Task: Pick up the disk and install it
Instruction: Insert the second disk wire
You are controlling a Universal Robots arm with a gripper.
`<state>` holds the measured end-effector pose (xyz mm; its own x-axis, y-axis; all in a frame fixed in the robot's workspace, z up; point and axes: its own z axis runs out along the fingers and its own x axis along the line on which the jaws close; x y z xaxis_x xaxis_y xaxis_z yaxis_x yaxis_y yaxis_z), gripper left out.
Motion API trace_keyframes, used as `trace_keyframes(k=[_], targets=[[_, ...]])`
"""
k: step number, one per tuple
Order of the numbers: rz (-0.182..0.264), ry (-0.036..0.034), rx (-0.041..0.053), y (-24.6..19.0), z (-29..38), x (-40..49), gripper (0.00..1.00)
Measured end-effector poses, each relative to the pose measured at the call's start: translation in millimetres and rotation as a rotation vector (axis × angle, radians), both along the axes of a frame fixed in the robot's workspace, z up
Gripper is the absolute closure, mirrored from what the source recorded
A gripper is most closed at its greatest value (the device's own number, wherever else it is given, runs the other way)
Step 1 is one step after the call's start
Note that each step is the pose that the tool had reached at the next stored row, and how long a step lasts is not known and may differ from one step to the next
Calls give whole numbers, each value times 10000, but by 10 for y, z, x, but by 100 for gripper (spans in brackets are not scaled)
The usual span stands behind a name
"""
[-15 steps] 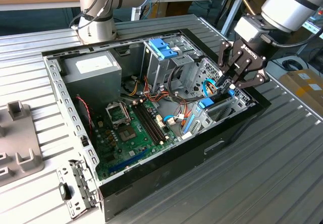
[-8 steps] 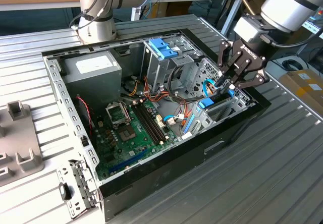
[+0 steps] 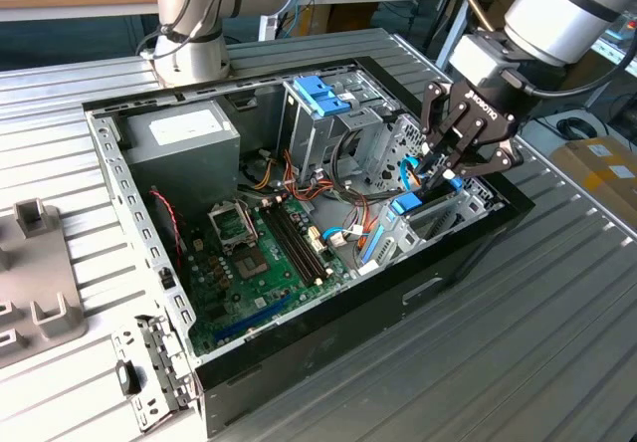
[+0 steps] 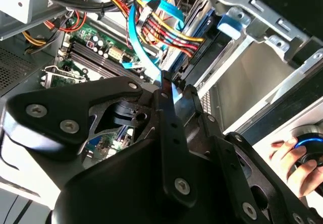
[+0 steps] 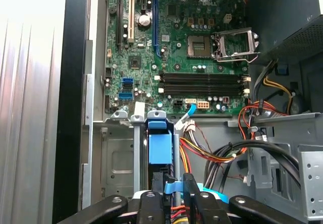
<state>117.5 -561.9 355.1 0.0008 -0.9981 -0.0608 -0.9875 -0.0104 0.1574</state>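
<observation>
The gripper point(image 3: 445, 171) reaches into the computer case point(image 3: 299, 342), jaws still part open at the disk point(image 5: 160, 148), which stands edgewise in its bay, crowded by coloured cables point(image 5: 212, 156).

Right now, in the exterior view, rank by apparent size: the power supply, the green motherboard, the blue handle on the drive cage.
Largest to smallest as they look:
1. green motherboard
2. power supply
3. blue handle
The power supply sits farther back, so its true size may be understated.
</observation>
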Motion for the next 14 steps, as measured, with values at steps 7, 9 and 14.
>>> trace_keyframes(k=[7, 9, 14], targets=[[1, -1, -1, 0, 1, -17, 70], [0, -1, -1, 0, 0, -17, 70], [1, -1, -1, 0, 0, -18, 78]])
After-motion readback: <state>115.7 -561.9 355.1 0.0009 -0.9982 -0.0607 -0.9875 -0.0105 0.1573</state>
